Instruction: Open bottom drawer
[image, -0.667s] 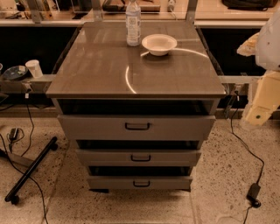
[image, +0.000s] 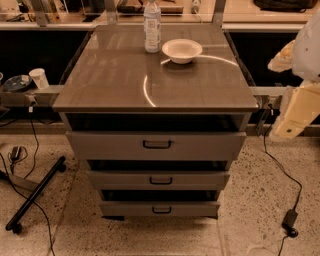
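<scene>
The bottom drawer (image: 160, 208) is the lowest and narrowest-looking of three grey-brown fronts on the cabinet, close to the floor. A small black loop handle (image: 161, 210) sits at its middle. A dark gap shows above its front. My gripper (image: 294, 114) hangs at the right edge of the camera view, beside the cabinet's right top corner and higher than the cabinet top. It is well above and to the right of the bottom handle and touches nothing.
On the cabinet top (image: 125, 80) stand a water bottle (image: 152, 26) and a white bowl (image: 182, 50). The middle drawer (image: 159, 180) lies between. A black stand leg (image: 35, 192) and cables cross the floor at left; a cable with a power adapter (image: 289, 221) lies at right.
</scene>
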